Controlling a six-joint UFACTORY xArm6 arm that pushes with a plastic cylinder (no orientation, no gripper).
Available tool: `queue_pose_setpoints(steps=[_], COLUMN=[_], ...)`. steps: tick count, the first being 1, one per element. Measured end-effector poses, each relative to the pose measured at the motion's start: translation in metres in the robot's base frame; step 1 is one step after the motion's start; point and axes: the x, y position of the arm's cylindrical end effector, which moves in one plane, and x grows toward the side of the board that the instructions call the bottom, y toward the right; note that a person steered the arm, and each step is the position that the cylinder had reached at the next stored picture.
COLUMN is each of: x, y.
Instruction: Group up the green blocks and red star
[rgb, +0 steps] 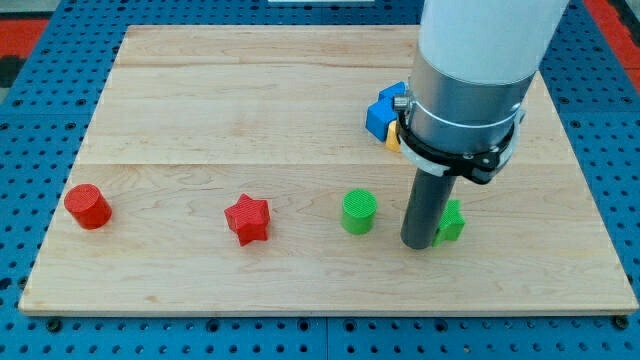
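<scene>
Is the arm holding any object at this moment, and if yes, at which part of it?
Nothing is held. My tip only rests on the wooden board, against the view's left side of a partly hidden green block.

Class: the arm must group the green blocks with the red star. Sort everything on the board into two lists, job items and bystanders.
Job items:
green cylinder
green block, partly hidden, just to the view's right of my tip
red star

Bystanders:
red cylinder
blue blocks
yellow block, mostly hidden
</scene>
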Motion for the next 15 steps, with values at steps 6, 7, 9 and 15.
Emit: queue_pose_setpoints(steps=[6,7,9,15], x=[-0.014,0.031,0.019,-0.063], y=[0.009,-0.051,-0.239,-0.05])
